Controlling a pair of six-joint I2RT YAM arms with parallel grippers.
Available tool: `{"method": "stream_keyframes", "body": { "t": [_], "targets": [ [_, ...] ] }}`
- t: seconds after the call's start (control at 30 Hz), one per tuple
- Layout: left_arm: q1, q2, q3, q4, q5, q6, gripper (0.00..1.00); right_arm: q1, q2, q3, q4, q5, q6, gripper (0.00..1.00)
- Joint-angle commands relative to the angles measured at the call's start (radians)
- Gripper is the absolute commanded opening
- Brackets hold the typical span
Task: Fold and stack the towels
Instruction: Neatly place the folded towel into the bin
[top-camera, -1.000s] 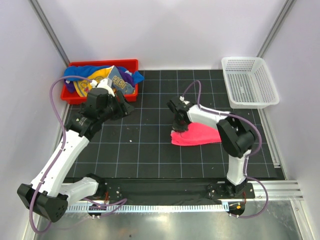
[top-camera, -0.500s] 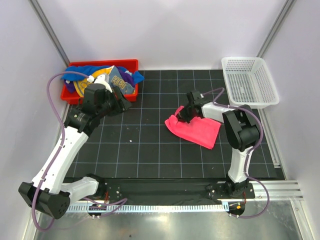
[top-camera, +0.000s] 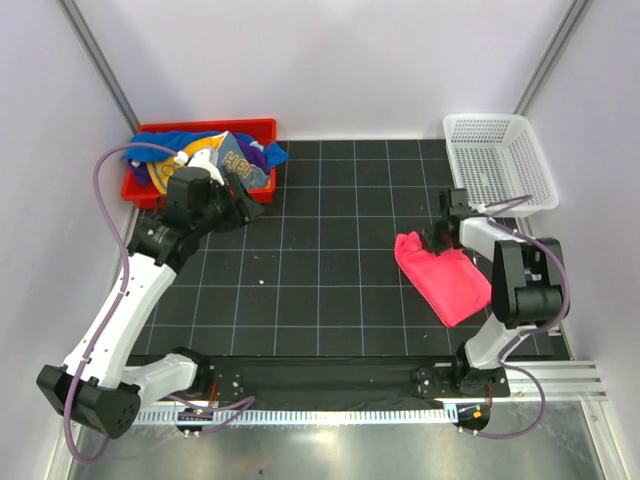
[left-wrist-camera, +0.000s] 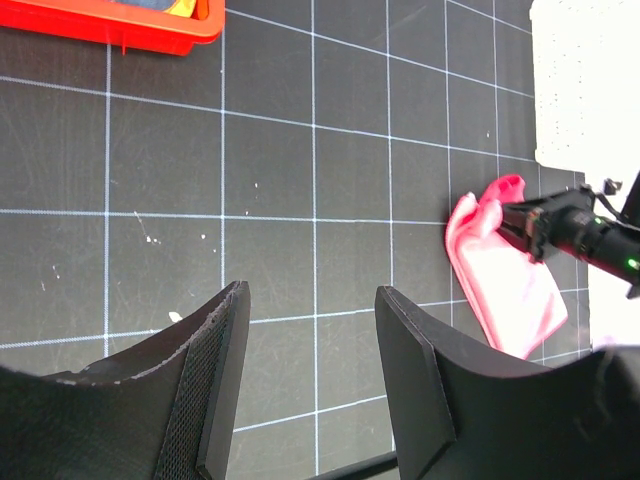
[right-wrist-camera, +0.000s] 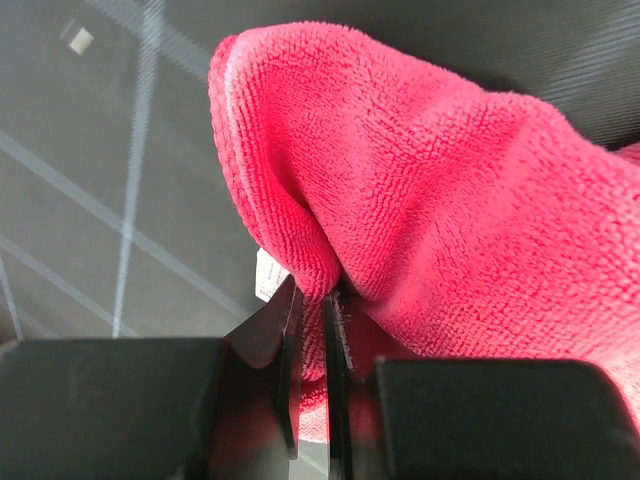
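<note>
pinching hot pink towel at right side of the mat

right gripper (right-wrist-camera: 312, 300) jaws nearly closed, a thin fold of the hot pink towel (top-camera: 452, 285) clamped between them. right wrist view shows the terry bunched into a hump just past the fingertips. the grip is at the towel's far edge. the rest of the cloth runs toward the near right, lying on the black grid mat (top-camera: 320, 290), loosely doubled rather than spread. the towel sits just on the near side of the white mesh basket (top-camera: 487, 121); cannot tell if the two touch.

left gripper (left-wrist-camera: 310, 293) jaws spread wide, nothing between them, only bare mat under it. it hangs over the mat just beside the near right corner of the red plastic bin (top-camera: 258, 127), well apart from the pink towel.

the other towels (top-camera: 195, 160) are heaped in the red bin: bright blue, yellow-orange, purple, and one pale with print. the bright blue one hangs over the bin's right rim.
</note>
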Motion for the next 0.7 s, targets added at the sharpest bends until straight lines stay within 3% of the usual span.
{"method": "stream_keyframes", "body": {
  "t": [0.0, 0.43, 0.67],
  "targets": [
    [0.006, -0.033, 0.025, 0.012, 0.021, 0.007, 0.57, -0.096, -0.067, -0.074, -0.124, 0.080, -0.067, 0.01],
    [0.005, -0.057, 0.006, 0.021, 0.052, 0.011, 0.56, -0.442, -0.219, -0.115, -0.153, -0.047, -0.281, 0.01],
    [0.006, -0.088, -0.040, 0.027, 0.067, 0.019, 0.57, -0.499, -0.285, -0.055, -0.167, -0.114, -0.365, 0.01]
  ]
}}
